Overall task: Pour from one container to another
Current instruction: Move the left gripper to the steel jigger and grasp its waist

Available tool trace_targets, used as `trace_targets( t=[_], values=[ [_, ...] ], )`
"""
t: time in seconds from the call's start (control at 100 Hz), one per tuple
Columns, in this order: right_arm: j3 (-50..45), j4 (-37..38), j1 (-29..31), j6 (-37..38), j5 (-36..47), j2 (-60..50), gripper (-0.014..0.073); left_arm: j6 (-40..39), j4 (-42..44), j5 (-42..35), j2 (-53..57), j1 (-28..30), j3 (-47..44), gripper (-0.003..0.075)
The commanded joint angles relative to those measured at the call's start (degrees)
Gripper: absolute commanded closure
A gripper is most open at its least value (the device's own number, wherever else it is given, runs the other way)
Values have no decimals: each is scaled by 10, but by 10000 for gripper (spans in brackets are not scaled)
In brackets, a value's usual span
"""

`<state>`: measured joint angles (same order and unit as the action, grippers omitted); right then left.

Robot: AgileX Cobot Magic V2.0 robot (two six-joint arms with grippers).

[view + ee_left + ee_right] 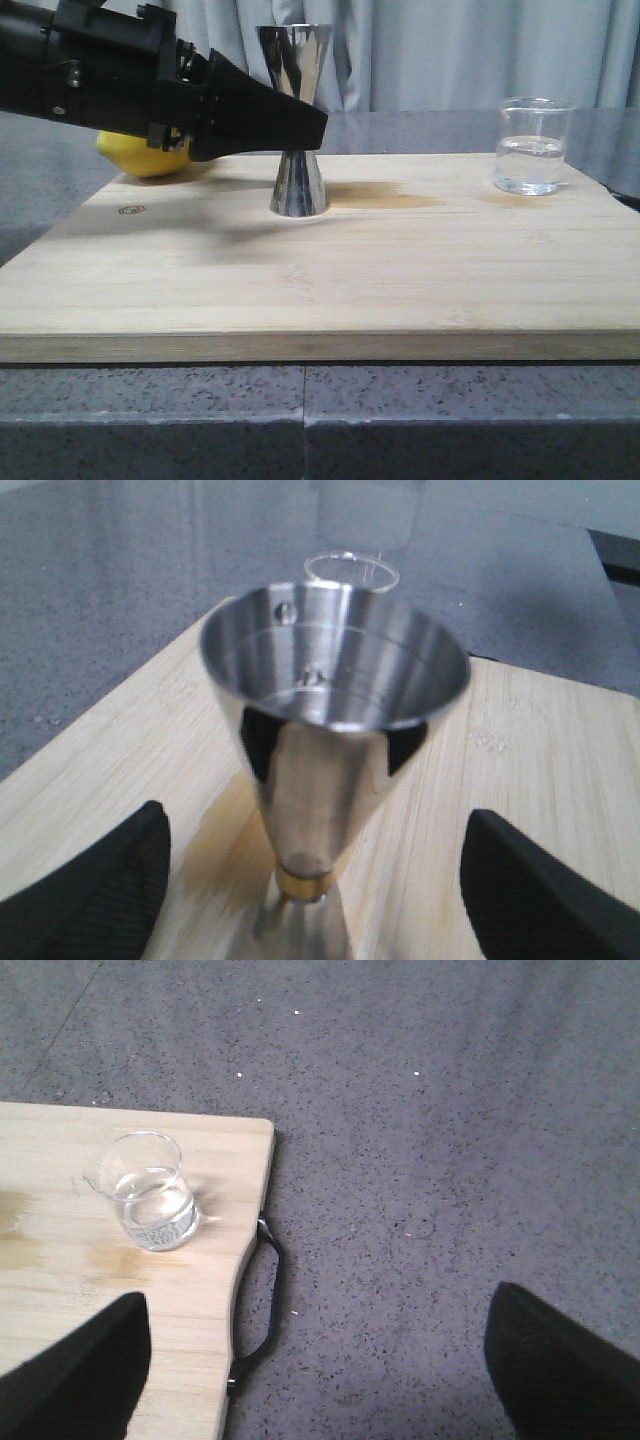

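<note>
steel jigger [335, 740] stands between the wide-open left gripper [315, 890] fingers; right gripper [320, 1360] open, empty, off to the side of beaker [150, 1192]

Lighting's soft and even, fairly bright. The left claw [300, 125] throws a blurry shadow across the wooden board [320, 290]. The steel jigger [330, 730] has shiny glare streaks and looks soft up close; its base is out of focus. Front view's a bit grainy.

The front camera sits low, somewhat above the board [320, 290]. The left wrist camera looks closely at the jigger [325, 730]; the right wrist camera looks down on the beaker [150, 1192], which all three views share.
</note>
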<state>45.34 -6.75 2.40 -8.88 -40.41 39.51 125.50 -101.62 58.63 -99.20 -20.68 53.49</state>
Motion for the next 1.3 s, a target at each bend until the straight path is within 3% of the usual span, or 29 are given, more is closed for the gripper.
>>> trace_targets(
  t=[0.0,1.29],
  values=[
    [21,-3,2,-6,45,3,-21,1,-44,61,7,-7,29,165],
    [21,-3,2,-6,48,3,-21,13,-44,26,-5,-25,35,165]
  ],
)
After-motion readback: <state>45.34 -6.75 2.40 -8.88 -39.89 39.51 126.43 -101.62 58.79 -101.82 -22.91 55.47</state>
